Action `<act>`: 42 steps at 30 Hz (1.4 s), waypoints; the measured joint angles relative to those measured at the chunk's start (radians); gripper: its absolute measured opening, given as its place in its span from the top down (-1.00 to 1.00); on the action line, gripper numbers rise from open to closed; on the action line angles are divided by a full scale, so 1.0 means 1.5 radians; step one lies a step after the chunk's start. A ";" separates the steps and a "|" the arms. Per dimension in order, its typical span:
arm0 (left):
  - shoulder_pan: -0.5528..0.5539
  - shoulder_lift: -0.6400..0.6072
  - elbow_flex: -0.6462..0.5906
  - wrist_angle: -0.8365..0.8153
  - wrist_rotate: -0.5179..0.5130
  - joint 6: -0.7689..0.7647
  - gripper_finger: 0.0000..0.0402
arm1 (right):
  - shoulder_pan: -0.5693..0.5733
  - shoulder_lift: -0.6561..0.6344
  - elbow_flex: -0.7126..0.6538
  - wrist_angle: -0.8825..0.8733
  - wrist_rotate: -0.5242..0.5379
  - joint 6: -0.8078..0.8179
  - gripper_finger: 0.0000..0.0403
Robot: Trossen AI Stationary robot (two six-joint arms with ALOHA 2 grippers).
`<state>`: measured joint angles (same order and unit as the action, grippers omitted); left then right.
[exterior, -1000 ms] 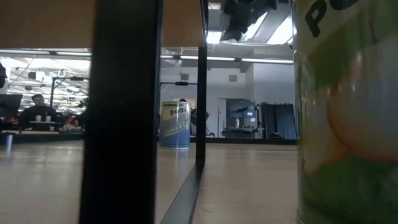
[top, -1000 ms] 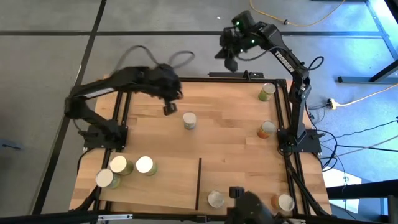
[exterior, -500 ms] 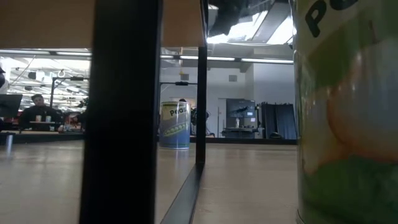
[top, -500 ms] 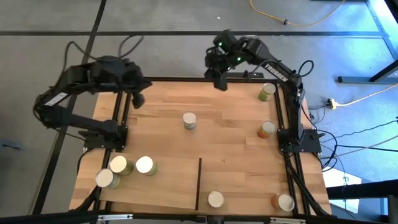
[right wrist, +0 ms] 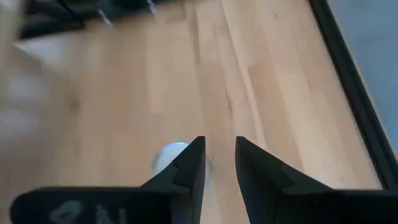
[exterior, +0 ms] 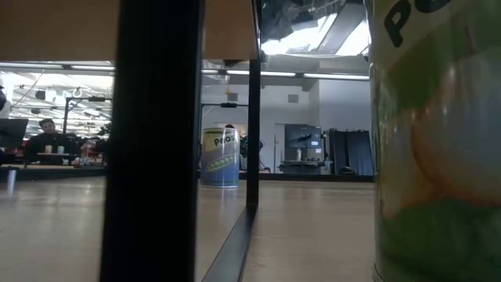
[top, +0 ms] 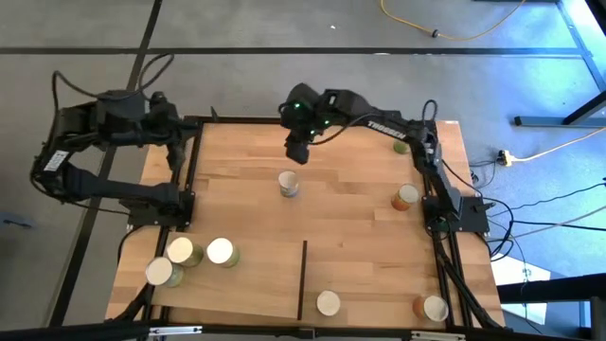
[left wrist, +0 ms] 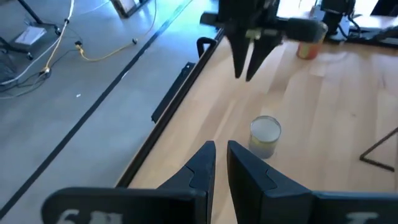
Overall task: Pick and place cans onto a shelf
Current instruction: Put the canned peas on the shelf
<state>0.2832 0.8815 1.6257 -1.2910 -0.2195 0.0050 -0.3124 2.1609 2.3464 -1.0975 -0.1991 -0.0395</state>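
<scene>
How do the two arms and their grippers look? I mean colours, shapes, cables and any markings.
Both arms are black and built of jointed tubular segments. The right arm bears white lettering along its forearm and small green lights near the wrist. A thin black cable loops above the left arm. The right gripper and the left gripper each have two dark, tapering fingers.
</scene>
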 joint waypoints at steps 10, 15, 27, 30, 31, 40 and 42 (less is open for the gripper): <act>0.000 -0.048 0.000 -0.015 0.000 0.008 0.83 | 0.001 0.071 0.000 -0.012 -0.019 -0.009 0.56; 0.000 -0.062 0.000 -0.015 0.000 0.005 0.83 | 0.003 0.102 0.000 -0.061 -0.043 -0.010 0.55; 0.000 -0.065 0.000 -0.017 0.000 0.004 0.83 | 0.015 0.143 0.001 -0.075 -0.058 -0.011 0.55; 0.000 -0.065 0.000 -0.017 0.000 0.003 0.83 | 0.014 0.149 0.000 -0.075 -0.055 -0.012 0.55; 0.000 -0.065 0.000 -0.017 0.000 0.003 0.83 | 0.015 0.149 0.000 -0.075 -0.055 -0.012 0.55; 0.000 -0.065 -0.001 -0.017 0.000 0.003 0.83 | 0.015 0.149 -0.008 -0.074 -0.038 -0.014 0.55; 0.000 -0.065 -0.001 -0.017 0.000 0.003 0.83 | 0.014 0.149 -0.020 -0.072 -0.031 -0.015 0.55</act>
<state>0.2832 0.7837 1.6249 -1.3167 -0.2195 0.0090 -0.2909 2.3848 2.3160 -1.2050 -0.2456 -0.0612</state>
